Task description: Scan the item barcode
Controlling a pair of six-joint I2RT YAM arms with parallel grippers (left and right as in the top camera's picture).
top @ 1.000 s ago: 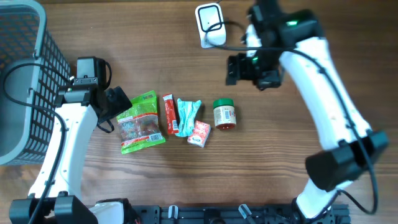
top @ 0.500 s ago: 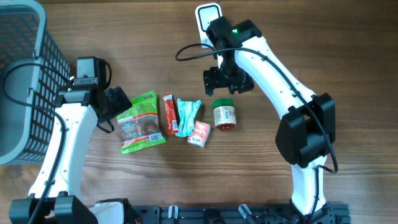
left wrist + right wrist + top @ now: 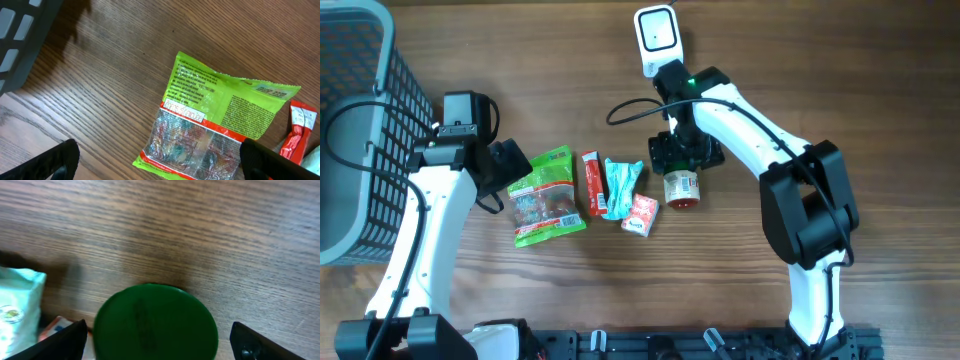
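A small jar (image 3: 682, 187) with a green lid (image 3: 155, 322) lies at the right end of a row of items. My right gripper (image 3: 685, 155) hangs over its lid end, open, with one finger on each side of the lid (image 3: 160, 342) and nothing gripped. The white barcode scanner (image 3: 657, 38) stands at the back centre. My left gripper (image 3: 510, 165) is open just left of and above a green candy bag (image 3: 545, 195); in the left wrist view the bag (image 3: 215, 120) lies between its spread fingers (image 3: 167, 162), untouched.
Between the bag and the jar lie a red stick pack (image 3: 593, 183), a teal packet (image 3: 620, 185) and a small red packet (image 3: 641, 215). A grey plastic basket (image 3: 360, 130) stands at the far left. A cable runs by the right arm.
My right arm has swung from the back right, leftward and toward the front, coming down over the jar's green lid. The left arm and the items have not moved.
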